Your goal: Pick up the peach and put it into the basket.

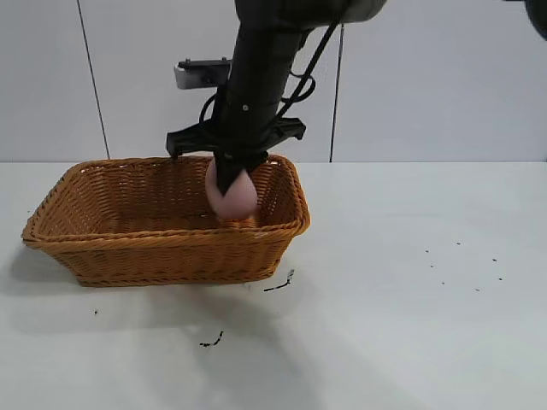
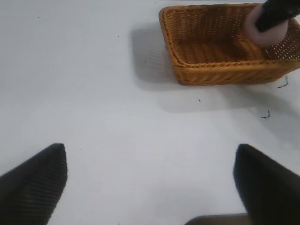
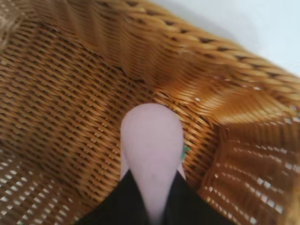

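Note:
The orange-brown wicker basket [image 1: 102, 231] stands on the white table at the left. My right gripper [image 1: 232, 181] reaches down into its right end and is shut on the pale pink peach [image 1: 235, 198], holding it just inside the rim, close to the basket floor. In the right wrist view the peach [image 3: 151, 140] is squeezed between the two black fingers [image 3: 123, 201] above the woven bottom [image 3: 56, 93]. The left wrist view shows the basket [image 2: 220, 70] and the peach [image 2: 262, 33] far off. My left gripper [image 2: 150, 183] is open and empty over bare table.
Small dark marks [image 1: 280, 284] lie on the table in front of the basket, with more specks [image 1: 466, 265] at the right. A grey wall stands behind the table.

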